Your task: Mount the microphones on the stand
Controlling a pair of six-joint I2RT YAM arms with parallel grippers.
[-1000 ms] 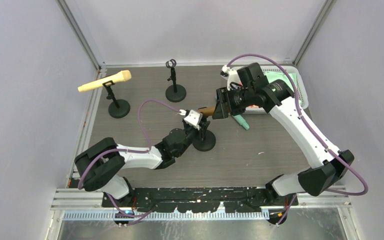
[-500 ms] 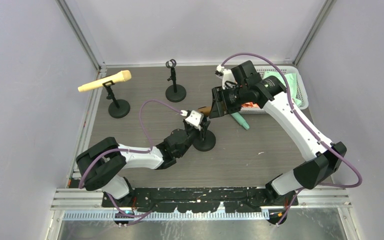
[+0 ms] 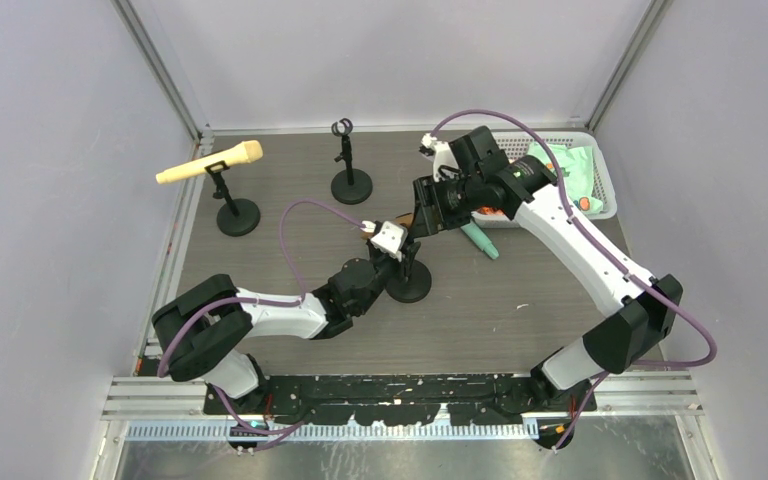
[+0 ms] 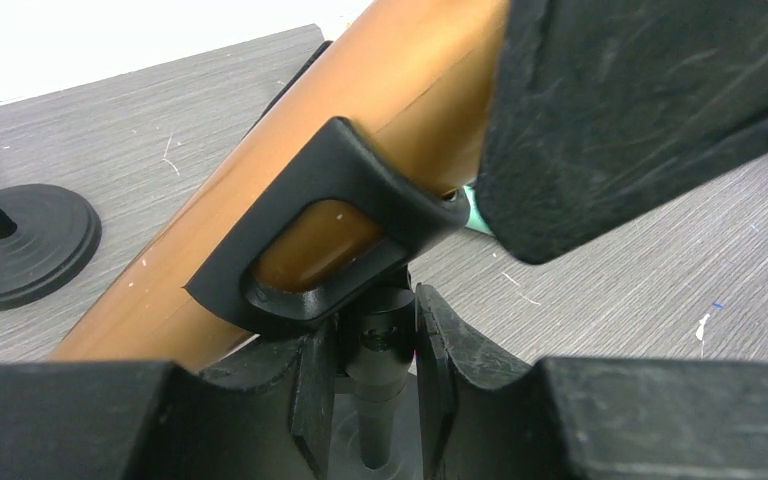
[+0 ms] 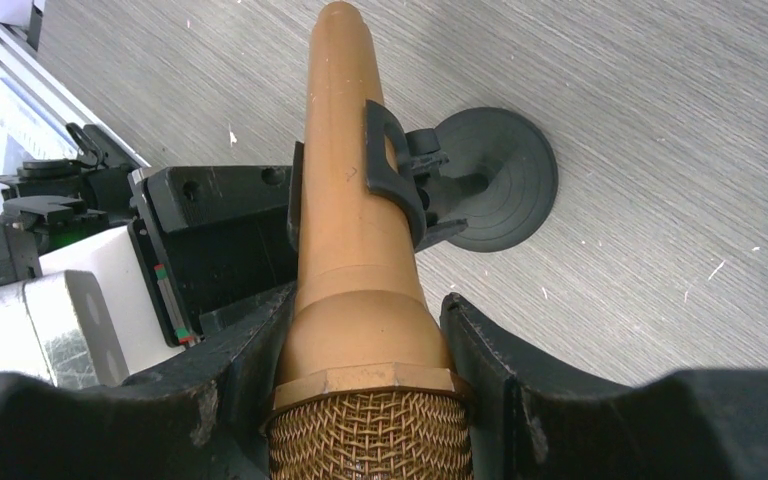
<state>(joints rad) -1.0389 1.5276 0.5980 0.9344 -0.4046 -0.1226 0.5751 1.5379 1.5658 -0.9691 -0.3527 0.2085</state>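
Microphone (image 5: 345, 180) snug in part-open right gripper (image 5: 365, 310)

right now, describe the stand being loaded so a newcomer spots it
On the grey table, find the black stand nearest its front edge. The left stand holds a cream microphone, the far stand nothing; this clip grips a golden-brown microphone.

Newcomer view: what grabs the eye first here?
The golden-brown microphone at centre, held near its head by the right gripper, handle lying in the clip of the centre stand. The left gripper pinches that stand under the clip. Far left, a cream-yellow microphone sits on another stand.
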